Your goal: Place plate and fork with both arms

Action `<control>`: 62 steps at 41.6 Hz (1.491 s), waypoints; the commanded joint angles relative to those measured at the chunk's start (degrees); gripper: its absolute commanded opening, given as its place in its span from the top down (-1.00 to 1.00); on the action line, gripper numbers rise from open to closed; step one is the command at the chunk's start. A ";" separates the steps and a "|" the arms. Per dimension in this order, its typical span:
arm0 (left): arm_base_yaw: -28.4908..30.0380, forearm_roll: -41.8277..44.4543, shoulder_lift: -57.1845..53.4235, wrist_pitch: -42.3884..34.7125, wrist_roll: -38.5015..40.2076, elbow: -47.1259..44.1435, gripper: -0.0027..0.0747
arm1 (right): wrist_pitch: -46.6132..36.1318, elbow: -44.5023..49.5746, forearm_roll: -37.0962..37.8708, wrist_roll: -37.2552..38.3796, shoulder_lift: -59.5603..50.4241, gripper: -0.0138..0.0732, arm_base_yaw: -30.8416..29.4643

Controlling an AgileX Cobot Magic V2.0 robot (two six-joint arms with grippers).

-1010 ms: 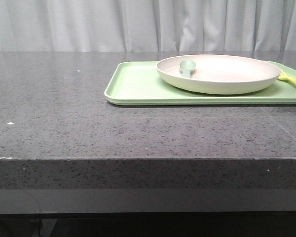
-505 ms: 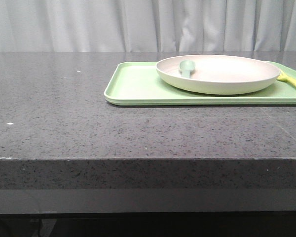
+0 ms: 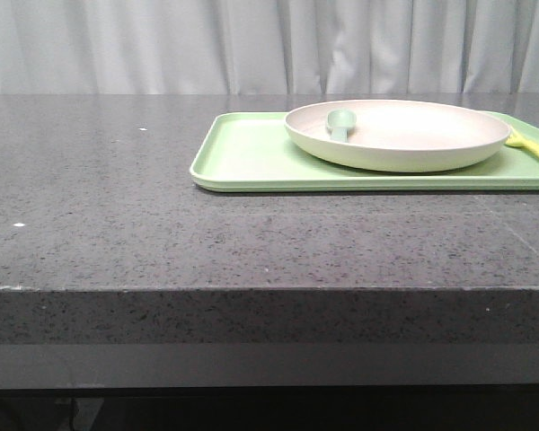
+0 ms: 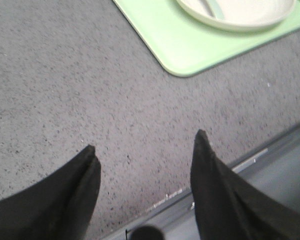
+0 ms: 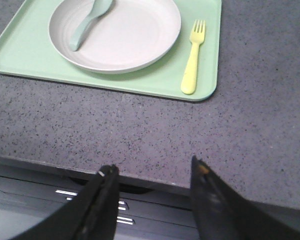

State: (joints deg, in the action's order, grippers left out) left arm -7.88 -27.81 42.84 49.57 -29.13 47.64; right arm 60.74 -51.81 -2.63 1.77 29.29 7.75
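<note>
Plate (image 5: pixel 115 34): on the green tray (image 5: pixel 35 62), teal spoon (image 5: pixel 87 22) lying in it.
Fork (image 5: pixel 194 57): on the tray just beside the plate.
Left gripper (image 4: pixel 145 150): fingers spread, empty, over bare counter (image 4: pixel 55 80).
Right gripper (image 5: pixel 152 172): fingers apart, empty.
Approach: come down along the fork's handle, clear of the plate rim.

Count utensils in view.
2. The spoon lies in the plate; the fork lies on the tray beside the plate. None appears hidden.

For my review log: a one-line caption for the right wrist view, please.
Open right gripper above counter edge; spoon in plate, fork beside it on green tray.
</note>
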 commanded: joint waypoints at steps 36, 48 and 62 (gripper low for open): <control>0.06 -1.84 -0.16 -9.10 2.08 0.73 0.98 | -6.52 -0.95 0.17 -0.57 0.29 0.84 -0.04; -0.23 -0.14 -9.99 -12.72 2.08 -3.36 0.98 | -6.47 -0.95 0.17 -0.57 0.29 0.84 -0.04; 0.24 6.11 -26.73 -26.43 2.08 -15.56 0.98 | -6.47 -0.95 0.17 -0.57 0.29 0.84 -0.04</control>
State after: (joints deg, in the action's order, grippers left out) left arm -7.67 -21.88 17.81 32.35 -27.71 33.56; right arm 58.56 -51.34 -2.63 1.77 29.29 7.75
